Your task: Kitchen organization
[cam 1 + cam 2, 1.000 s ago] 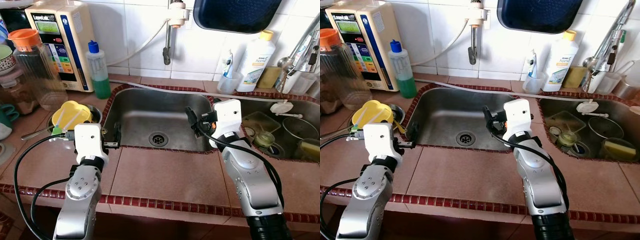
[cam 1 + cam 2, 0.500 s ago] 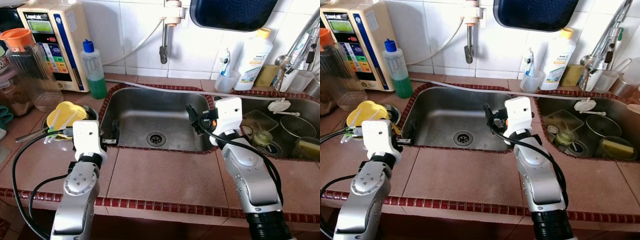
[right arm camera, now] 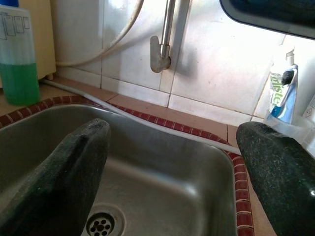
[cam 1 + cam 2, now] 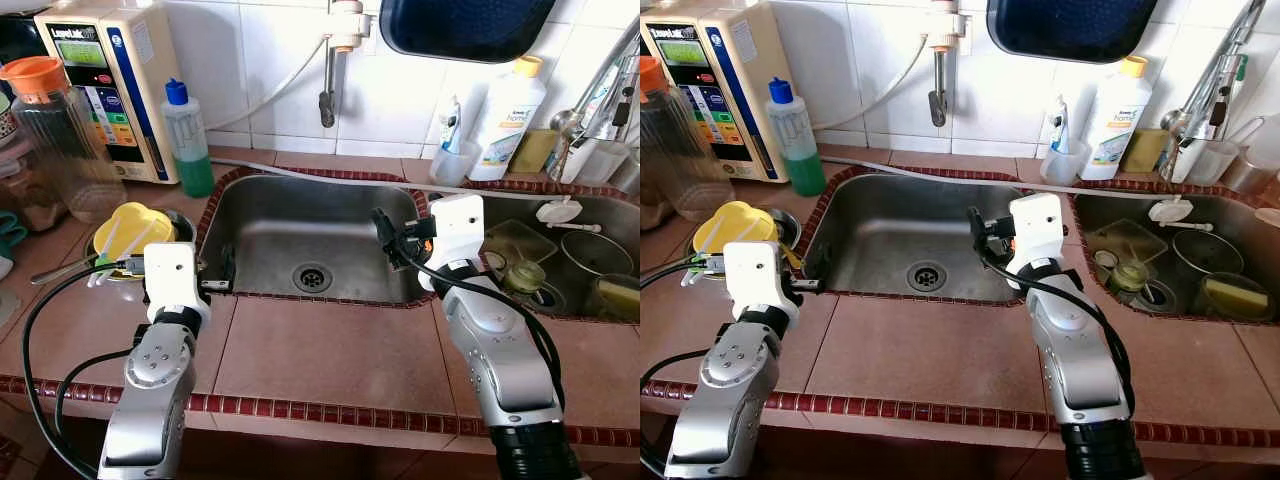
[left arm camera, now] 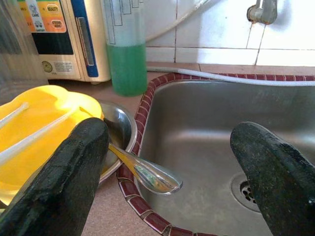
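My left gripper point(image 4: 224, 272) hangs open at the left rim of the empty steel sink basin point(image 4: 300, 225). Seen along the left wrist, its fingers point(image 5: 74, 167) frame a spoon point(image 5: 147, 174) whose handle end juts over the sink rim out of a metal bowl point(image 5: 120, 125). A yellow plastic dish point(image 4: 128, 228) with white sticks lies in that bowl. My right gripper point(image 4: 386, 236) is open too, held above the basin's right side and facing the faucet spout point(image 3: 160, 54). Neither gripper holds anything.
A green-liquid bottle point(image 4: 190, 140), a water purifier point(image 4: 110, 80) and an orange-lidded jar point(image 4: 55, 130) stand at the back left. The right basin point(image 4: 520, 190) holds several dishes. A detergent bottle point(image 4: 510, 115) and a toothbrush cup point(image 4: 450, 160) stand behind it.
The head view has shifted slightly since a second ago. Both grippers stay open in about the same places over the sink.
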Controlling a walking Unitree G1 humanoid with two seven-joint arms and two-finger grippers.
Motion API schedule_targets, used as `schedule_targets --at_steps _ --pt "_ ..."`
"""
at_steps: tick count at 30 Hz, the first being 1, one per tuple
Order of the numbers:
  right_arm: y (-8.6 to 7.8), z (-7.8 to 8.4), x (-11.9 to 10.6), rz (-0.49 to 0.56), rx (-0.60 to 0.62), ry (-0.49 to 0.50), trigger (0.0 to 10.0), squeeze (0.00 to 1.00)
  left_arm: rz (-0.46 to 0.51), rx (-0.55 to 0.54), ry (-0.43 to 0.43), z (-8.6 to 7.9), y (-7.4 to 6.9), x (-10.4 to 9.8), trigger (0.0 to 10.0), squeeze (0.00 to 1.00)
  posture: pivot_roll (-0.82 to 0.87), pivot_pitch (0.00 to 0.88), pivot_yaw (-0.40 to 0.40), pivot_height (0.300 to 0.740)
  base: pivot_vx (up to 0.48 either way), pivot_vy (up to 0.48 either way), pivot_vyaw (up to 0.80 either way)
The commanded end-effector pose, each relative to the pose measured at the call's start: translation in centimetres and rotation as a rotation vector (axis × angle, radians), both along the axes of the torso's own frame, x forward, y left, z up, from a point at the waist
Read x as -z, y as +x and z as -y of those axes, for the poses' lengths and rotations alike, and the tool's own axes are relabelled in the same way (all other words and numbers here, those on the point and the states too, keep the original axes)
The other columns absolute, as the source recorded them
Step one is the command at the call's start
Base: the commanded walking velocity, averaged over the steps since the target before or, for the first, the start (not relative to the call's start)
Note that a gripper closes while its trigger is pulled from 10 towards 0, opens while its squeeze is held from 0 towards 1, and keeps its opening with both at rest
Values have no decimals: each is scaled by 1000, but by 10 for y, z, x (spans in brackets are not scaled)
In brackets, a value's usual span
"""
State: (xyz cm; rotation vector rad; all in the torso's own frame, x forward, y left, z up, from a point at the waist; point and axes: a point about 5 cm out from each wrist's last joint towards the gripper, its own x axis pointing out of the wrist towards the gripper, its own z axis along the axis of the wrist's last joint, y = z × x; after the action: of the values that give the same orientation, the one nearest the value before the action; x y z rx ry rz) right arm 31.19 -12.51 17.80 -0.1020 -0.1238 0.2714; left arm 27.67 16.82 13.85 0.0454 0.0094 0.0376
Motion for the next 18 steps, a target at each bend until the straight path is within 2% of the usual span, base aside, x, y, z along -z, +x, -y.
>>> schedule_targets --at_steps 1,15,18 --pt "0 2 -3 6 1 4 10000 0 -5 -9 5 -1 1 0 10000 0 55 1 -20 740 0 0 0" --pt "0 0 -1 1 -4 6 10000 0 -6 -21 11 -2 0 0 10000 0 57 3 -17 740 0 0 0" --pt "0 0 -1 1 -5 6 10000 0 -6 -28 14 -4 1 -1 10000 0 61 3 -16 740 0 315 0"
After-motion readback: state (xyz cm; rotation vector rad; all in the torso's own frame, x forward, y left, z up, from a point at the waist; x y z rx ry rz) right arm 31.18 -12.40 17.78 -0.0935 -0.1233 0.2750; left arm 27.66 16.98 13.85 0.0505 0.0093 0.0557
